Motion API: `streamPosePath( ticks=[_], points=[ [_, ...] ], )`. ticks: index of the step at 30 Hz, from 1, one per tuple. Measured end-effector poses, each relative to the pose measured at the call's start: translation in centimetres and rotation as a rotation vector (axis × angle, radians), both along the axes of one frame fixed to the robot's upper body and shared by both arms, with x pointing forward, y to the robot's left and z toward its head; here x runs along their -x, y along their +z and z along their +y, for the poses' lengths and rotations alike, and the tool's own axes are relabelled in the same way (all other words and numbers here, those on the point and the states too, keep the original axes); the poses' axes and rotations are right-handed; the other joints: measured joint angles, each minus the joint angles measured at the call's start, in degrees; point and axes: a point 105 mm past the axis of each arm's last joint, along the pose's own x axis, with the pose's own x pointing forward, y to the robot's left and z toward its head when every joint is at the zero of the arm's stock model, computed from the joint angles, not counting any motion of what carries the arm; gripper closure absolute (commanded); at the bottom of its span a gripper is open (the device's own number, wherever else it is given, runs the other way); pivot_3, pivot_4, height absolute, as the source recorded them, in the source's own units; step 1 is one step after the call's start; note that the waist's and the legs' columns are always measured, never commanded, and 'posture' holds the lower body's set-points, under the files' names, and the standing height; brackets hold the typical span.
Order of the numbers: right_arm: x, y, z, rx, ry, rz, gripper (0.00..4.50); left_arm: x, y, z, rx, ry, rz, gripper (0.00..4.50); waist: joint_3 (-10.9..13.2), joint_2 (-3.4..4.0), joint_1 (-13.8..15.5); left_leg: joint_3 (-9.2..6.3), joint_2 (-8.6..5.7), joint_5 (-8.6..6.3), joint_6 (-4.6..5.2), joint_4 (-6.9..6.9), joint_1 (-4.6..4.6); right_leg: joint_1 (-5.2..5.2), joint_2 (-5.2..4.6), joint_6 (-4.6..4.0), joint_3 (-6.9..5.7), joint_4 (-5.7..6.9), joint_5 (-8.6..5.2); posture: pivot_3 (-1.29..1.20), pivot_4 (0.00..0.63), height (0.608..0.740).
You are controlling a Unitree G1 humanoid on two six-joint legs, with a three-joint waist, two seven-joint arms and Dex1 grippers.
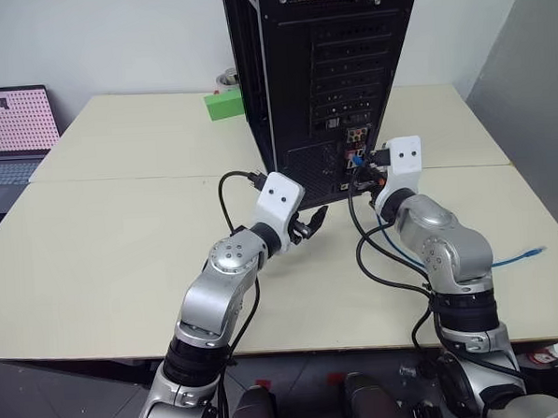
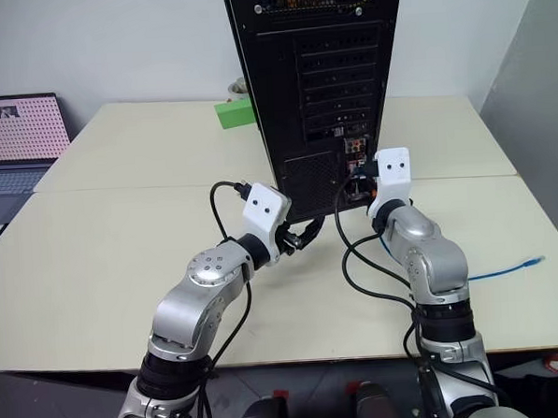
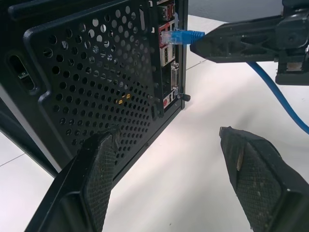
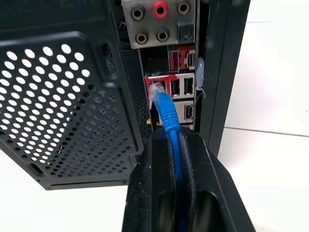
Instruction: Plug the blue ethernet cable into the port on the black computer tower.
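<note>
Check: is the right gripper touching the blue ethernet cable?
Touching. In the right wrist view the right gripper is shut on the blue ethernet cable just behind its plug, at the black computer tower.

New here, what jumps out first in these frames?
The tall black metal computer tower stands mid-table, rear panel facing the robot. At that panel the right gripper is shut on the thin bright-blue ethernet cable, whose clear plug sits at the small dark port. The left gripper hovers open beside the perforated grille.
</note>
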Motion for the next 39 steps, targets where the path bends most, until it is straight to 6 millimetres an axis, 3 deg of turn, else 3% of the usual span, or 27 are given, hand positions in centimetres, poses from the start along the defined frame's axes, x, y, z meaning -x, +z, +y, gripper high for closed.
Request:
streamPosePath(
  ticks=[39],
  points=[
    [-1.0,-0.3,1.5,0.000,-0.032,-0.022,4.50,0.0,-0.1,0.1,-0.005,0.001,0.000,0.98,0.0,0.00,-0.4,0.00,0.00,0.00,0.00,-0.02,0.01,-0.02,0.00,0.00,0.01,-0.01,0.00,0.00,0.150,0.740]
  ],
)
